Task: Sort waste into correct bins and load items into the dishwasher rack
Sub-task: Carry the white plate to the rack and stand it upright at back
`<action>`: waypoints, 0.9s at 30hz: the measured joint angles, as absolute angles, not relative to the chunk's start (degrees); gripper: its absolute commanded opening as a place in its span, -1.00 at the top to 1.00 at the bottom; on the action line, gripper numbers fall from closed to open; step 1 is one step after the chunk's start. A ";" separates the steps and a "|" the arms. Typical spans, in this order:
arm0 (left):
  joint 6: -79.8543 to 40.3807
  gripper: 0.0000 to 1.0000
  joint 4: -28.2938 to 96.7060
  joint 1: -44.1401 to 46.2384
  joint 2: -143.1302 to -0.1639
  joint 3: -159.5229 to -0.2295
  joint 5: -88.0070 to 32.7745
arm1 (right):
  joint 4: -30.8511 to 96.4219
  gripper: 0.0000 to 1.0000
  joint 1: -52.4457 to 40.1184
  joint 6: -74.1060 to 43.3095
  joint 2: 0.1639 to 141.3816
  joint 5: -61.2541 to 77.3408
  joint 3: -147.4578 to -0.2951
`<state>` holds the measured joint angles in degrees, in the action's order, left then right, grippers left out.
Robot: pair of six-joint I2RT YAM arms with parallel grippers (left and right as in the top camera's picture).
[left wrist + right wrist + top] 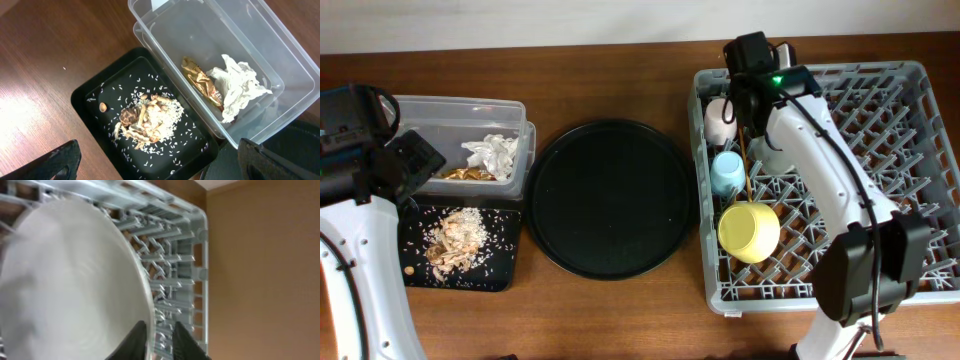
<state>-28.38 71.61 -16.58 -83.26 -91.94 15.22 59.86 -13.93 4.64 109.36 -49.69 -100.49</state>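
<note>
The grey dishwasher rack (900, 120) holds a pink cup (719, 120), a light-blue cup (727, 172), a yellow bowl (750, 232) and wooden chopsticks (745, 165). My right gripper (160, 337) is slightly open, its fingers either side of the rim of the pale plate (70, 280), which stands on edge in the rack (175, 270). My left gripper (160, 165) is open and empty above the shallow black tray (90, 95) of beige food scraps (145, 117). The clear tub (260, 55) holds the white tissue (240, 85) and the foil wrapper (200, 82).
A large round black tray (610, 197) lies between the bins and the rack. The clear tub (470, 110) and the shallow black tray (490, 270) sit at the left, on the wooden table (620, 320). Rice grains are scattered in the shallow tray.
</note>
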 measured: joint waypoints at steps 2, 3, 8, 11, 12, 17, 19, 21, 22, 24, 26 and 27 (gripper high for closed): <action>-28.38 -0.98 71.61 -16.58 -83.26 -91.94 15.22 | 59.40 -0.18 -14.00 4.71 109.36 -48.25 -100.49; -28.38 -0.98 71.59 -16.58 -83.26 -91.94 15.22 | 59.07 -0.25 -14.00 4.62 109.36 -47.70 -100.49; -28.38 -0.99 71.61 -16.58 -83.26 -91.94 15.22 | 58.26 -0.97 -13.98 0.56 109.14 -41.91 -103.37; -28.38 -0.99 71.61 -16.58 -83.26 -91.94 15.22 | 58.13 -0.97 -13.98 -1.13 104.95 -20.62 -108.31; -28.38 -0.99 71.61 -16.58 -83.26 -91.94 15.22 | 58.17 -0.97 -13.98 -1.37 103.07 -13.98 -109.36; -28.38 -0.99 71.59 -16.60 -83.26 -91.94 15.22 | 58.24 -0.97 -13.98 -1.63 102.17 -1.48 -109.82; -28.38 -0.99 71.61 -16.58 -83.26 -91.94 15.22 | 58.24 -0.97 -13.98 -1.72 102.17 -0.03 -109.82; -28.38 -0.99 71.59 -16.58 -83.26 -91.94 15.22 | 58.24 -0.97 -13.98 -1.74 102.17 0.34 -109.82; -28.38 -0.99 71.61 -16.58 -83.26 -91.94 15.22 | 58.24 -0.97 -13.98 -1.74 102.17 0.47 -109.82; -28.38 -0.99 71.59 -16.58 -83.26 -91.94 15.22 | 58.24 -0.97 -13.98 -1.72 102.17 0.58 -109.82; -28.38 -0.98 71.61 -16.58 -83.26 -91.94 15.22 | 58.24 -0.97 -14.04 -1.78 102.19 0.58 -109.82; -28.38 -0.99 71.59 -16.58 -83.26 -91.94 15.22 | 58.24 -0.97 -14.04 -1.74 102.19 0.58 -109.82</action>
